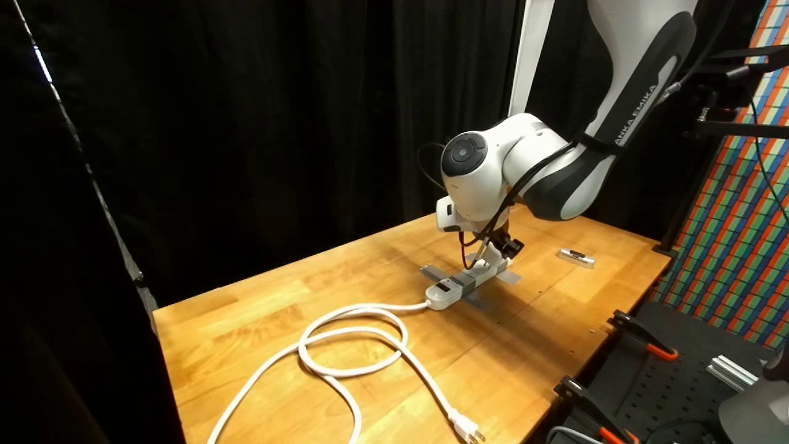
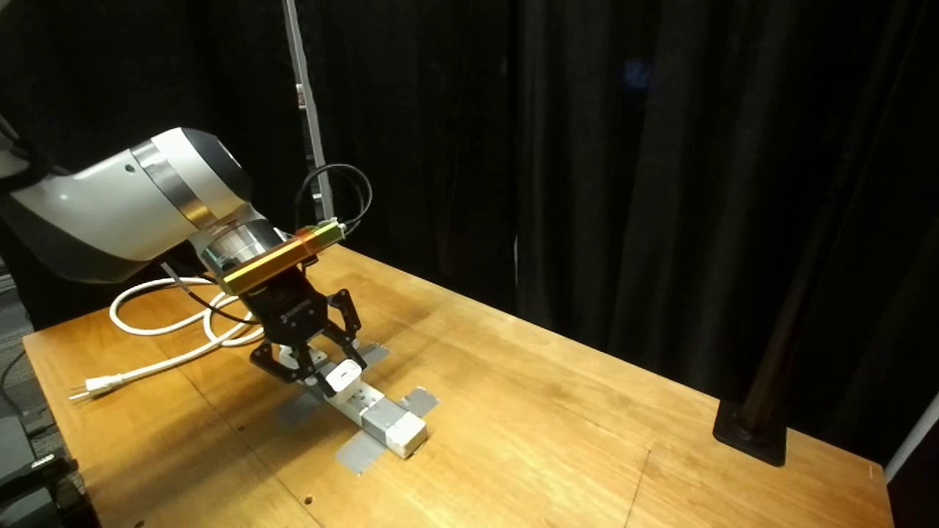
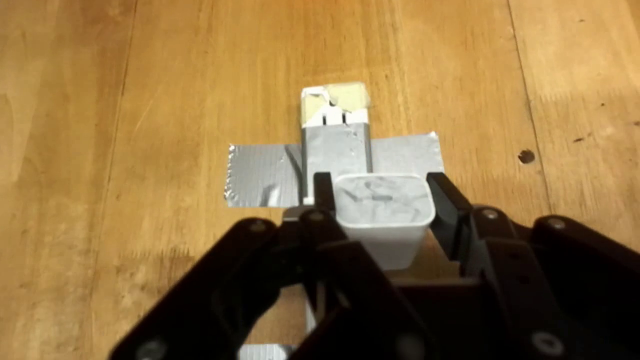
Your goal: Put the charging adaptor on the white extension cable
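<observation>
**One charging adaptor (image 2: 343,376) held near one taped-down socket strip (image 2: 364,400)**

The one white adaptor is gripped between the two fingers (image 3: 448,202) of the one pincer (image 3: 381,192), which are parted only by its width. It is held close to the strip, overlapping it in an exterior view and shown slightly to its right in the wrist view; whether the two are touching cannot be told. One white extension cable (image 1: 340,373) is laid on the tabletop (image 1: 246,320) and coiled in a loop, to the left of its strip and nearer in an exterior view; one plug (image 1: 465,425) is seen in both exterior views. Two bands of grey tape (image 3: 336,147) are stretched across the strip. In an exterior view, two black clamps (image 1: 640,333) with orange ends are seen at the tabletop's right edge, and one small pale object (image 1: 576,258) with a dark top is placed right of the strip, well apart. One dark stand (image 2: 750,434) is set at the tabletop's far edge in an exterior view.
</observation>
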{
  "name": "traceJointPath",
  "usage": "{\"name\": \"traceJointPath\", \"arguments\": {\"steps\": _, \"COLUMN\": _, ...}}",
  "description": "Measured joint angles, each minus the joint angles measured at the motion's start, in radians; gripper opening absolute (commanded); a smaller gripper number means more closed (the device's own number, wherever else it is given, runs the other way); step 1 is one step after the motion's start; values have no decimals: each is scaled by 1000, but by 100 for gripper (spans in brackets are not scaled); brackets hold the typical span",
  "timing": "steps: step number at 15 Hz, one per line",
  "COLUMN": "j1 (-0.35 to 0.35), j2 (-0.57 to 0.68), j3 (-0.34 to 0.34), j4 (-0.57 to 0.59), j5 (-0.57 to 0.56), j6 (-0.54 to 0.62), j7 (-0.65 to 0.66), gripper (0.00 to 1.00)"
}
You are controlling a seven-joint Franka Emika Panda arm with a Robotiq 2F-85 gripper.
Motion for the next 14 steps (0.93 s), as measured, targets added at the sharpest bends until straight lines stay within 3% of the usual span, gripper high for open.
{"name": "traceJointPath", "arguments": {"steps": 4, "j1": 1, "j2": 0, "j3": 31, "j4": 2, "j5": 72, "j6": 20, "j7": -40, "gripper": 23}}
{"name": "traceJointPath", "arguments": {"steps": 14, "j1": 3, "j2": 0, "j3": 28, "j4": 48, "j5": 54, "j6": 5, "j7": -11, "gripper": 23}}
